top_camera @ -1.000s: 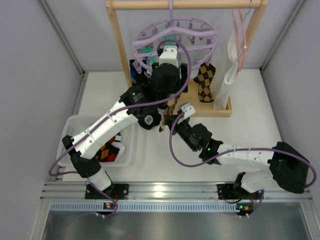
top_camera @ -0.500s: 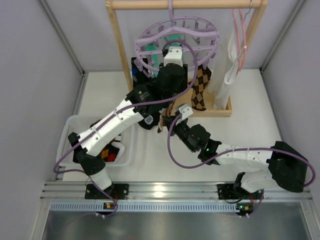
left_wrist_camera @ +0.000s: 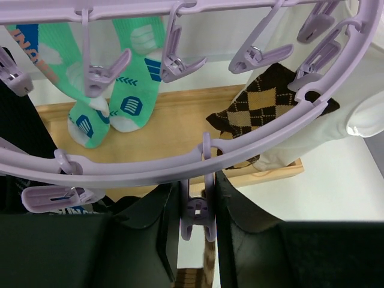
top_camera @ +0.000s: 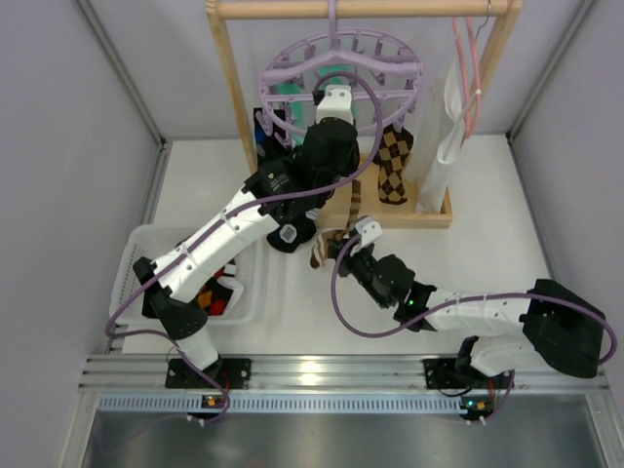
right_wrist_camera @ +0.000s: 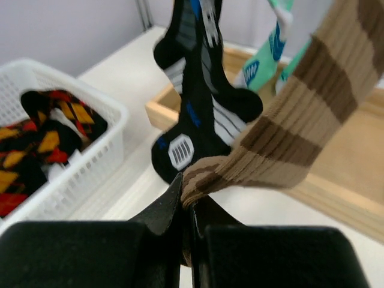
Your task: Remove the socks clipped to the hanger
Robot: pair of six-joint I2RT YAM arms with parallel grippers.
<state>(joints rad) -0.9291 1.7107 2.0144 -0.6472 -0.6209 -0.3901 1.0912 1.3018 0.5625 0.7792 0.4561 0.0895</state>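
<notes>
The round lavender hanger [top_camera: 341,60] hangs from the wooden rail, and its ring fills the left wrist view [left_wrist_camera: 180,165]. My left gripper [top_camera: 334,99] is just under the ring, shut on one lavender clip peg [left_wrist_camera: 198,210] that sits squeezed between its fingers [left_wrist_camera: 150,225]. A brown striped sock [top_camera: 353,207] runs down from below that peg; whether the peg still grips it is hidden. My right gripper [top_camera: 343,240] is shut on the sock's lower end [right_wrist_camera: 264,144]. Teal-and-white socks [left_wrist_camera: 135,66], a dark navy sock [right_wrist_camera: 198,114] and a brown-yellow argyle sock [top_camera: 393,164] stay clipped on.
A long white cloth [top_camera: 450,127] and a thin pink clothes hanger [top_camera: 473,68] hang at the right of the rail. The wooden stand base [top_camera: 429,210] lies below. A white basket [top_camera: 146,244] at the left holds red-and-yellow argyle socks [right_wrist_camera: 36,129].
My left gripper has barely moved under the ring, and the hanger hangs where it did. My right gripper has drawn the brown striped sock's lower end down and toward the near edge.
</notes>
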